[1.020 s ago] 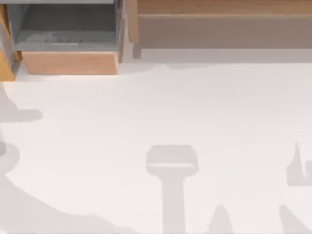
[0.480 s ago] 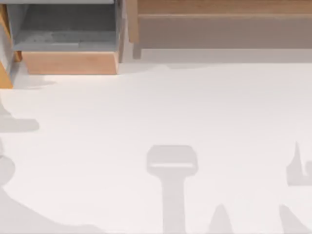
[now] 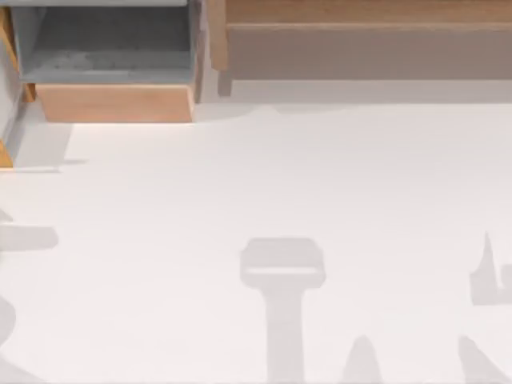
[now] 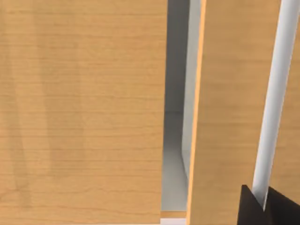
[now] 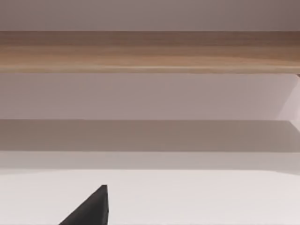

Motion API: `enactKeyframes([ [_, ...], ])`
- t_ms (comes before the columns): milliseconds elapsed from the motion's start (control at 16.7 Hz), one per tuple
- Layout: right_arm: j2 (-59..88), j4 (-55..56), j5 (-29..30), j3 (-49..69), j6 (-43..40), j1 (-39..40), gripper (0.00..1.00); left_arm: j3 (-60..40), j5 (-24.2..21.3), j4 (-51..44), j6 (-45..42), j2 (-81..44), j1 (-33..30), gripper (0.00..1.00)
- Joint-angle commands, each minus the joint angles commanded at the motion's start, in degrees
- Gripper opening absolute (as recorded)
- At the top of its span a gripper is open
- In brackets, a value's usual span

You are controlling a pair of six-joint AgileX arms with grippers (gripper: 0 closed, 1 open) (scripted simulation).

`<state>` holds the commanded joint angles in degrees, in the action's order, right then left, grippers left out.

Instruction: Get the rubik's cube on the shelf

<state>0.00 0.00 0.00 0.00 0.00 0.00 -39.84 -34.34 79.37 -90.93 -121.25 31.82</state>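
A: Shelf? 
B: Shelf [image 3: 364,32] at table [image 3: 264,176] far edge, right of grey compartment [image 3: 108,56].
A: Cube loc? 
B: Can't tell.
A: Left gripper? 
B: Dark fingertip [image 4: 262,208] by wood panels [image 4: 84,112]; opening/load, can't tell.
A: Right? 
B: One fingertip [image 5: 91,208] over table, facing shelf. Can't tell either.

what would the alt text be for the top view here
Overhead view of a white table with a long light-brown wooden shelf along its far edge at right. Beside it at far left sits an open grey compartment with a light wood front. Soft grey shadows fall across the near and left parts of the table.
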Motion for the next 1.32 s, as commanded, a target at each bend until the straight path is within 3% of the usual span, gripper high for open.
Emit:
enactKeyframes([
  [180,0.0,0.0,0.0,0.0,0.0,0.0,1.0,0.76,-0.52,0.69,-0.25,0.36,0.46,0.0],
  [600,0.0,0.0,0.0,0.0,0.0,0.0,1.0,11.99,-6.97,6.97,-0.44,4.61,6.85,0.0],
  [840,0.0,0.0,0.0,0.0,0.0,0.0,1.0,12.11,-7.07,7.07,-0.46,4.67,6.95,0.0],
  [1320,0.0,0.0,0.0,0.0,0.0,0.0,1.0,12.11,-7.07,7.07,-0.46,4.67,6.95,0.6],
])
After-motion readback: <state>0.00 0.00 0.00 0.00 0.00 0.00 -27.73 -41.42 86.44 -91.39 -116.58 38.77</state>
